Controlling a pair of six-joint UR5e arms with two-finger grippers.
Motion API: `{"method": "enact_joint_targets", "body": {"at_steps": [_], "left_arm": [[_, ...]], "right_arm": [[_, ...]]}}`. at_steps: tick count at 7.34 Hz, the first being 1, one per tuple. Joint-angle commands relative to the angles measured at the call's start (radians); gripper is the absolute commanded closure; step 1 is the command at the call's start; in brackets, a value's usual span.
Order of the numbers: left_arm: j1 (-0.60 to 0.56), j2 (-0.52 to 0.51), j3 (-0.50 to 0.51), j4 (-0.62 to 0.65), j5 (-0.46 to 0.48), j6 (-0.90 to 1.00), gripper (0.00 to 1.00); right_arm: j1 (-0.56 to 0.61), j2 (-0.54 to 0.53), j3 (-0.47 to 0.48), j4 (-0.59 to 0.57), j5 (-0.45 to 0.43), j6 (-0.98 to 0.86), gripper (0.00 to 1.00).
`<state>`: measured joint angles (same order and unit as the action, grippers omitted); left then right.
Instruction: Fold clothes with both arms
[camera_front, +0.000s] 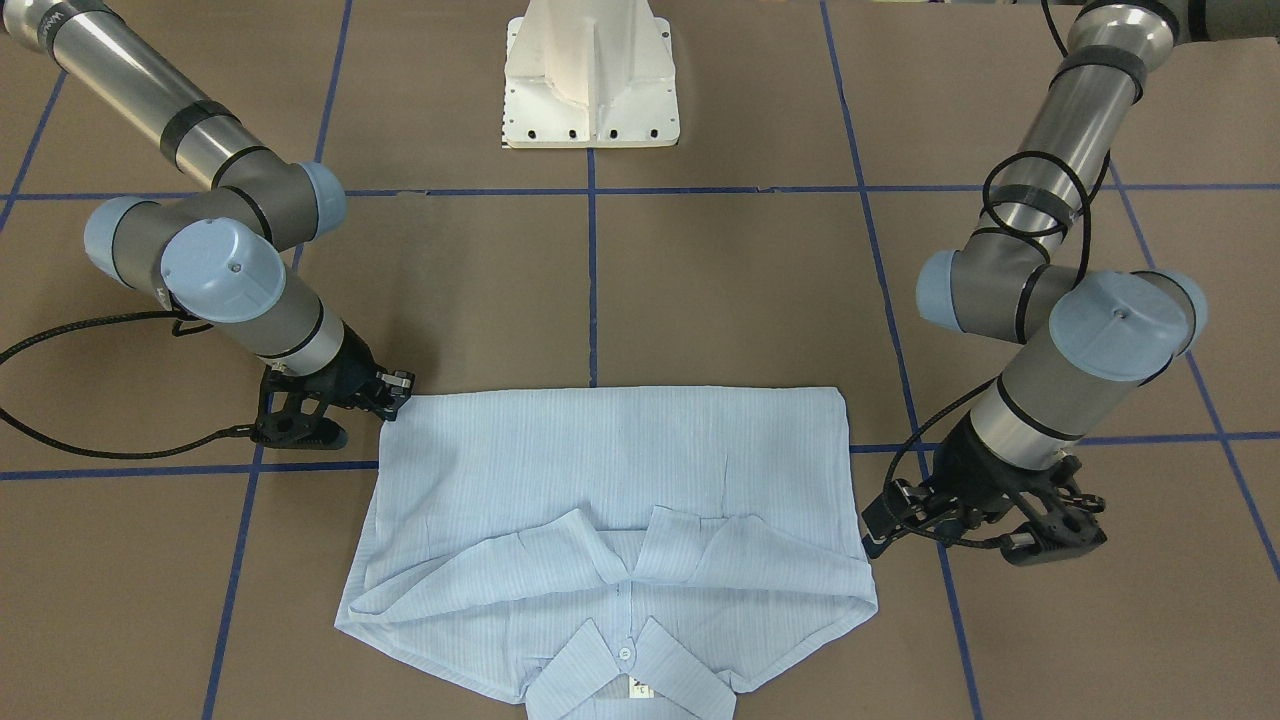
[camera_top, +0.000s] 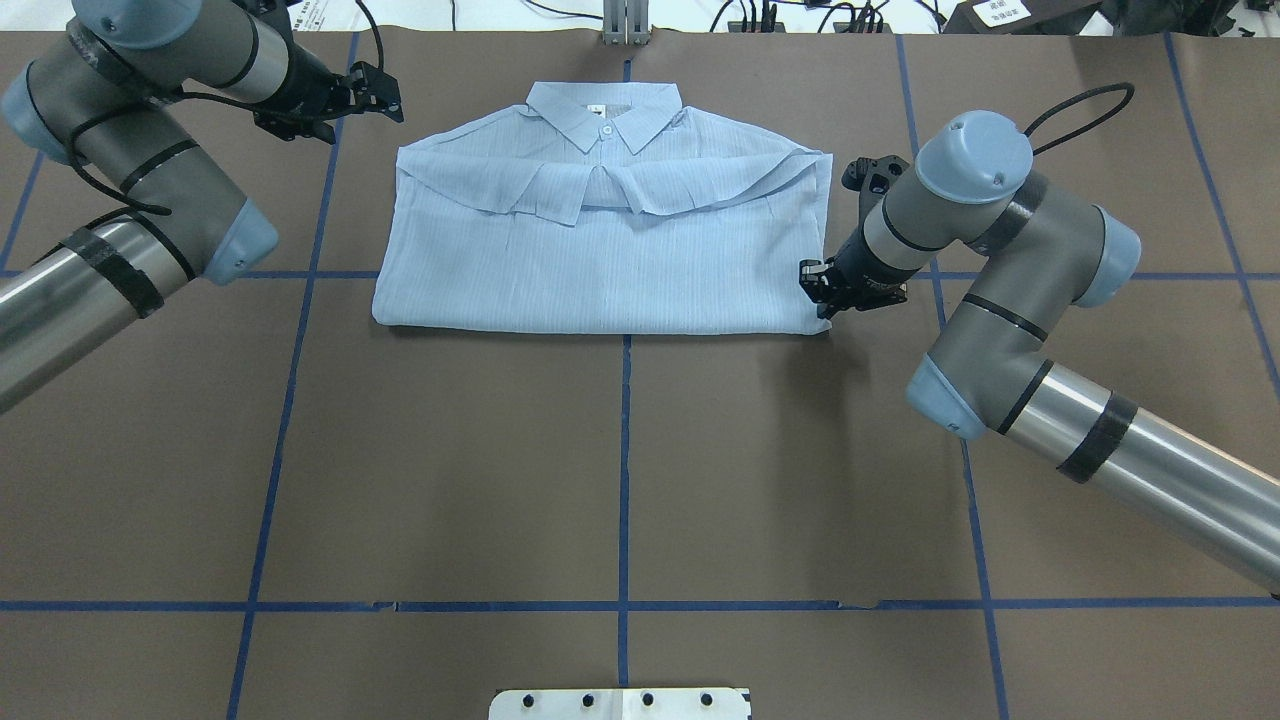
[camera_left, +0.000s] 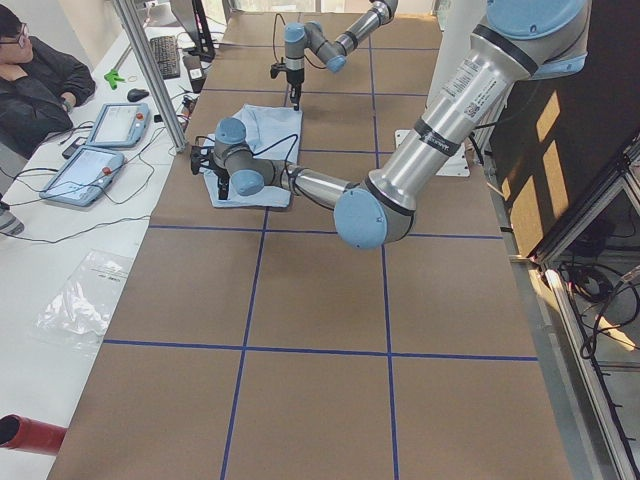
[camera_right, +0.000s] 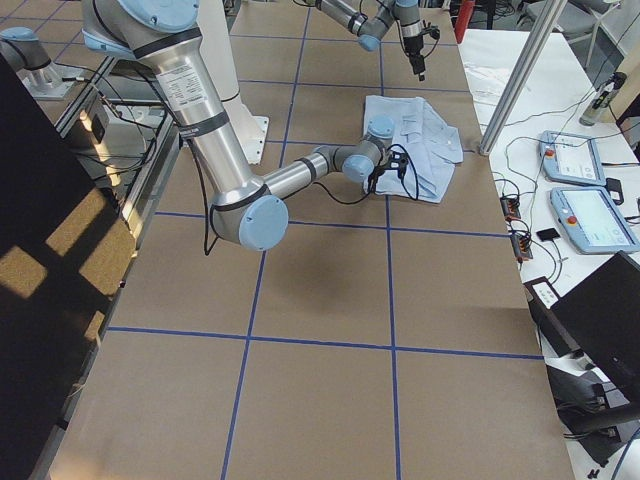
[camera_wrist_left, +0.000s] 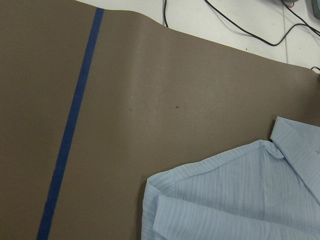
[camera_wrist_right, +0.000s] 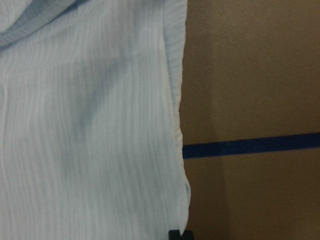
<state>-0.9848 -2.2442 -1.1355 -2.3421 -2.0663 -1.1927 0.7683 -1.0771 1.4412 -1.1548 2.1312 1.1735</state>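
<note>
**Folded shirt lies flat with a gripper at each end**

The thin, light blue, finely striped button-up shirt (camera_top: 600, 250) lies folded into a wide rectangle on the far middle of the tabletop. Its collar (camera_top: 603, 112) points away from the robot, the top white button (camera_top: 605, 130) is fastened, and folded flaps cross the chest just below.

The black right gripper (camera_top: 820, 290) sits at the shirt's near right corner, touching the cloth edge. Its jaws pinch the fabric. The black left gripper (camera_top: 380, 92) hangs near the far left shoulder corner, apart from the cloth. Its jaws are too dark and small to judge as open or closed.

The left wrist view shows that shoulder corner, bare surface with a blue tape line, and the white bench with cables. The right wrist view shows the side hem close up, with a black sliver at the bottom edge.

The tabletop is covered in matte brown paper (camera_top: 620, 480) gridded with blue tape lines (camera_top: 625, 450). A white pedestal base (camera_front: 590, 80) stands at the robot's side. Past the far edge, a white bench carries cables and two tablet-like control units (camera_left: 85, 170), with a seated person (camera_left: 35, 85) beside them.
</note>
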Motion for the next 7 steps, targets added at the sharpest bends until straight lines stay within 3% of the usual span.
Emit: {"method": "enact_joint_targets", "body": {"at_steps": [1, 4, 5, 7], "left_arm": [[-0.002, 0.0, -0.012, 0.003, 0.0, -0.002, 0.0], [-0.002, 0.05, -0.073, 0.004, 0.002, -0.002, 0.0], [-0.002, 0.064, -0.087, 0.004, 0.002, -0.002, 0.0], [-0.002, 0.089, -0.119, 0.004, 0.003, -0.004, 0.0]], "right_arm": [[0.002, -0.047, 0.059, 0.001, 0.007, -0.002, 1.0], [-0.013, -0.293, 0.342, 0.003, 0.015, 0.005, 1.0], [-0.039, -0.344, 0.397, 0.001, 0.018, 0.005, 1.0], [-0.142, -0.536, 0.622, 0.003, 0.042, 0.009, 1.0]]}}
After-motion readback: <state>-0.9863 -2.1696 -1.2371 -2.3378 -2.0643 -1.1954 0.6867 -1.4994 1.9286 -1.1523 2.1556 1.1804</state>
